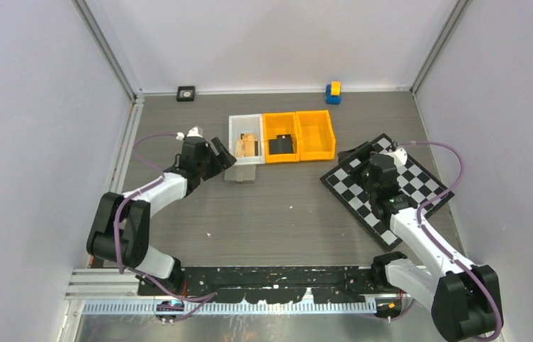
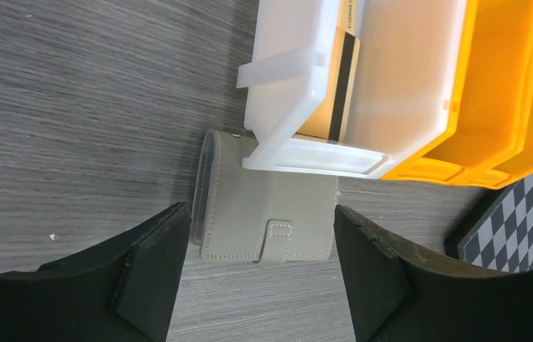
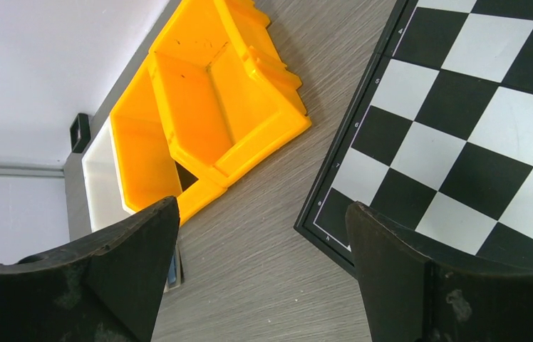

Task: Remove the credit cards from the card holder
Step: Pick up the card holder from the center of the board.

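The card holder (image 1: 241, 173) is a flat grey wallet lying folded shut on the table, just in front of the white bin (image 1: 246, 128). In the left wrist view the wallet (image 2: 249, 185) shows its stitched tab, and the bin's front lip overlaps its far edge. An orange card (image 1: 248, 147) with a black stripe (image 2: 342, 78) leans inside the white bin. A black card (image 1: 282, 144) lies in the nearer orange bin (image 1: 280, 128). My left gripper (image 1: 222, 160) (image 2: 260, 211) is open and empty, its jaws either side of the wallet. My right gripper (image 1: 360, 154) (image 3: 264, 214) is open and empty over the chessboard's left edge.
A second orange bin (image 1: 316, 132) (image 3: 207, 107) stands right of the first. A chessboard (image 1: 392, 184) (image 3: 463, 121) lies at the right. A blue and yellow block (image 1: 333, 92) and a small black square object (image 1: 186, 93) sit by the back wall.
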Controlling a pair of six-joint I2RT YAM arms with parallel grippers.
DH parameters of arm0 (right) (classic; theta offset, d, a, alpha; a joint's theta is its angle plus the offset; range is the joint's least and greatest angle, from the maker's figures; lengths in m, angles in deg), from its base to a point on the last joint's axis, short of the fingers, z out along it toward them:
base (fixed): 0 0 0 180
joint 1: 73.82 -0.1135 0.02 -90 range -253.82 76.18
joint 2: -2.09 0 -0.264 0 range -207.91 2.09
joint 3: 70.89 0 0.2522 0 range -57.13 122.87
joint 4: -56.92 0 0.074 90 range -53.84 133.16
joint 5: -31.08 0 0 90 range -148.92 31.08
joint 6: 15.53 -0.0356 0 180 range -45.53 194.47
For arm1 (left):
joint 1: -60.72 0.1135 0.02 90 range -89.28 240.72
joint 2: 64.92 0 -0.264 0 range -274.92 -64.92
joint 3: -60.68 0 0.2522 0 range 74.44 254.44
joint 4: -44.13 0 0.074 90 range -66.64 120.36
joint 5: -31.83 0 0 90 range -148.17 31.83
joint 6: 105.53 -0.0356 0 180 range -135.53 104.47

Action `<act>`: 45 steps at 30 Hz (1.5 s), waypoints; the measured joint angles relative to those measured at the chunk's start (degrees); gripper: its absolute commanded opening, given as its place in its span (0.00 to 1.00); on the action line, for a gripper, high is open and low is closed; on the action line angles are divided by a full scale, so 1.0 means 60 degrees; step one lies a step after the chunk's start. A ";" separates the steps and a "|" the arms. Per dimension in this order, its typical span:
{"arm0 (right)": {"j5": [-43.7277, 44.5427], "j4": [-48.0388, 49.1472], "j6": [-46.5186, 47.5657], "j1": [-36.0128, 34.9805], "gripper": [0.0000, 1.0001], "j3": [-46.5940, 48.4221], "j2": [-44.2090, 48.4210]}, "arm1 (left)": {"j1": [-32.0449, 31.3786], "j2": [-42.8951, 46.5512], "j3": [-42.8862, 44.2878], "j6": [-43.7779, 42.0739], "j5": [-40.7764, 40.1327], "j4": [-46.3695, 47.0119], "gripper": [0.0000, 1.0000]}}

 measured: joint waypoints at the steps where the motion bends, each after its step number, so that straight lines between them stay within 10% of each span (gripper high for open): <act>1: -0.0047 0.0004 0.0015 0.0000 0.91 0.0004 -0.0040 | 0.0025 -0.0178 0.0091 -0.0011 0.0084 0.0000 0.71; 21: -0.0448 0.0189 0.0022 0.0000 0.88 0.0062 -0.0197 | 0.0055 -0.2685 0.1738 -0.0069 0.2029 -0.1129 0.02; 45: -0.2313 0.0463 0.2543 -0.3045 0.74 0.2648 -0.4127 | -0.1905 -0.3410 0.3727 -0.1821 0.2885 -0.2962 0.01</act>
